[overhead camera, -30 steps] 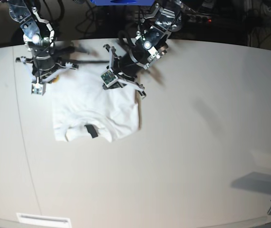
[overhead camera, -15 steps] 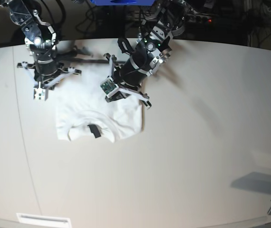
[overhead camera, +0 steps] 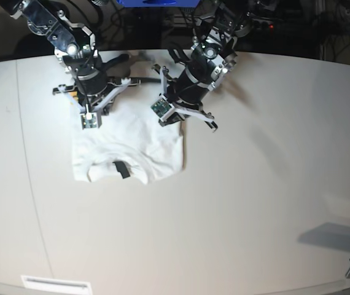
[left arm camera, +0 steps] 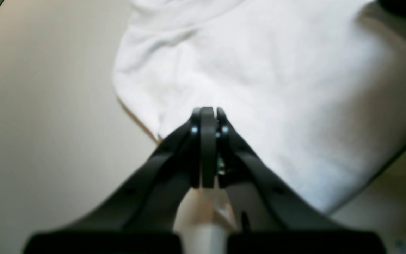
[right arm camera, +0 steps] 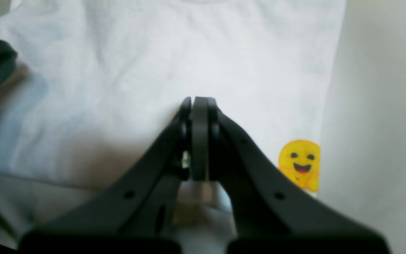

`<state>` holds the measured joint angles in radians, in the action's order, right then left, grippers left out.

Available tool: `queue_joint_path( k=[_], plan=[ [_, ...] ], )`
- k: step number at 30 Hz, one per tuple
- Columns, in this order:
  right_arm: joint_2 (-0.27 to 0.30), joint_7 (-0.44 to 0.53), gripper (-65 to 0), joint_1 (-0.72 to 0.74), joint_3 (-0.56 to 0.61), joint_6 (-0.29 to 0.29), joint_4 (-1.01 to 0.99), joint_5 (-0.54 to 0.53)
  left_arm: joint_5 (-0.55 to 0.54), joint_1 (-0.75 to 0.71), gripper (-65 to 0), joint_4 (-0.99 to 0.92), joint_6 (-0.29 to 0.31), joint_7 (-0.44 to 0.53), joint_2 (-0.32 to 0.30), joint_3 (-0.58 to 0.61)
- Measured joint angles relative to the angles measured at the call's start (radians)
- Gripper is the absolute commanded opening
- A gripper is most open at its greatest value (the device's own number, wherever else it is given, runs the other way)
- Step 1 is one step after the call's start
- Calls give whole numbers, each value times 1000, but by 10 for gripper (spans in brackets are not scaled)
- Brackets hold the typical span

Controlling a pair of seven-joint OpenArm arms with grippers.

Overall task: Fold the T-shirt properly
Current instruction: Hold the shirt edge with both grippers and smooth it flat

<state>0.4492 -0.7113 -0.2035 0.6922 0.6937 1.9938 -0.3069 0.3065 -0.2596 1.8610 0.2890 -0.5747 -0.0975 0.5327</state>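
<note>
Bright frames — soft shadows — wrist-view foreground blurred.

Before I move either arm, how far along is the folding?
Partly done: the white cotton T-shirt looks folded into a compact block, a yellow smiling print showing at one edge. Nothing seems in hand: both arms' black jaws are shut over the fabric with no cloth visibly pinched. Probably left: straightening the wavy edge by the black neck label, and perhaps another fold.

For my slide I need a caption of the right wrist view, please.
Closed jaws above the folded white T-shirt, a smiling yellow face printed near its edge.
</note>
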Motion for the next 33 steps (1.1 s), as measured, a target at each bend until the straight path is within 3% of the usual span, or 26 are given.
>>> queue_joint_path(
  k=[10, 17, 23, 33],
  plan=[
    [0, 15, -649, -82, -10, 0, -9, 8, -3, -41, -650, 0, 1, 6, 3, -157],
    [5, 15, -649, -85, -11, -1, -29, 8, -14, -46, -650, 43, 3, 12, -14, -179],
    [8, 14, -649, -85, -11, -1, -29, 7, -13, -57, -650, 43, 3, 11, -9, -175],
    [8, -24, -649, -119, -85, -4, -29, 18, -15, -55, -650, 38, 6, 5, 23, -10]
  ],
)
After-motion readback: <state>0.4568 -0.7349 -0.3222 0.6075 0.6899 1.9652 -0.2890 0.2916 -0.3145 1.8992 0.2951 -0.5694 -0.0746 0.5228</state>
